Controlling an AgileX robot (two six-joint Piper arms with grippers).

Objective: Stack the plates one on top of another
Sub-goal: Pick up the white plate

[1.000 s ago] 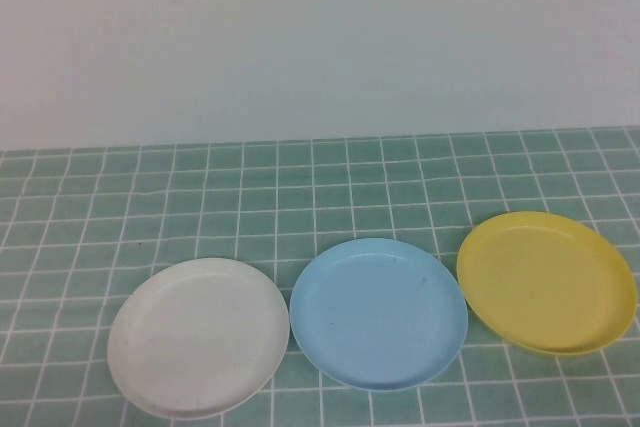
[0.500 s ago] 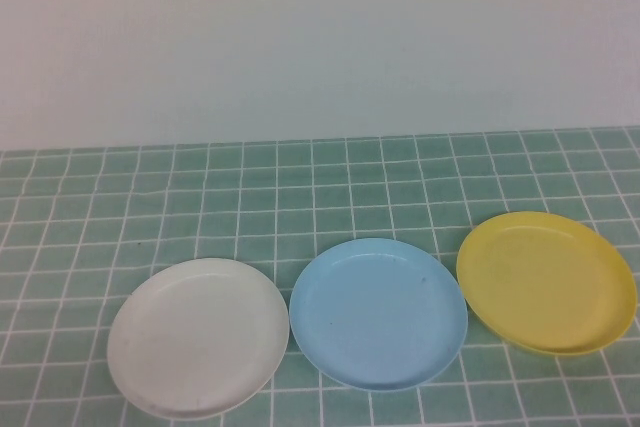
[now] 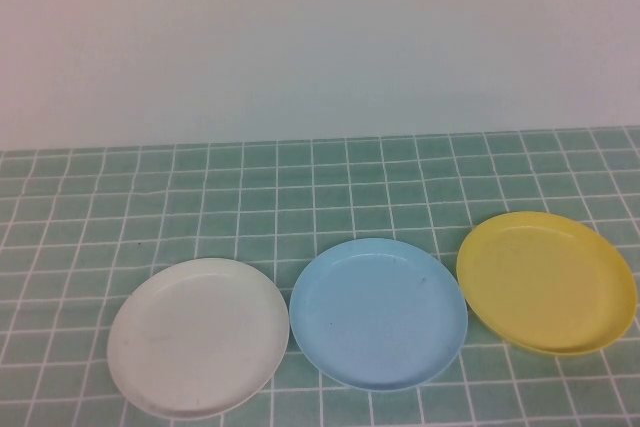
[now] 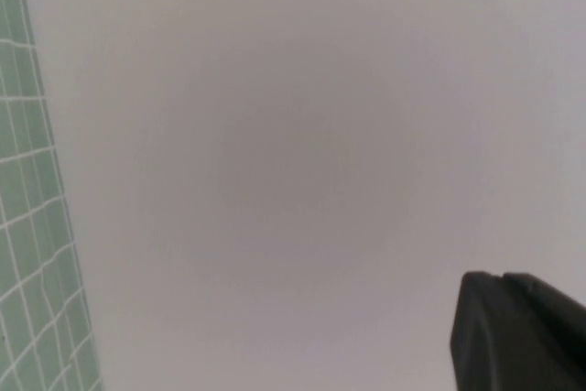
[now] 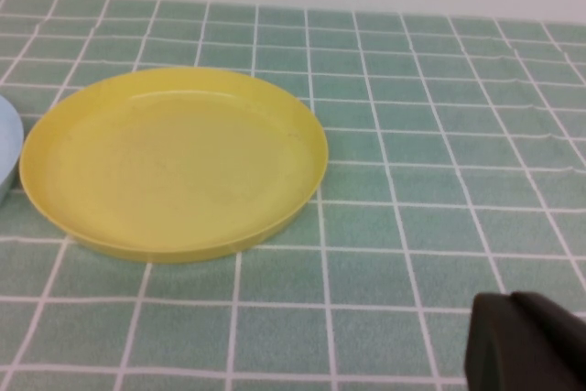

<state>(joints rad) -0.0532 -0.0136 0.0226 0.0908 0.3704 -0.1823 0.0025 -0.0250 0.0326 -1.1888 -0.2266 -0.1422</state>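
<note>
Three plates are laid in a row on the green checked tablecloth (image 3: 300, 187), none yet stacked. The white plate (image 3: 198, 337) is set furthest left, its rim just beside that of the light blue plate (image 3: 378, 313) in the middle. The yellow plate (image 3: 546, 281) is placed on the right, close to the blue one and slightly further from the robot. A plain wall (image 3: 320, 37) is seen behind the table. The left gripper (image 4: 517, 331) is held off the table facing the wall, its fingers pressed together on nothing. The right gripper (image 5: 526, 345) is held low near the yellow plate, likewise pressed together and empty.
</note>
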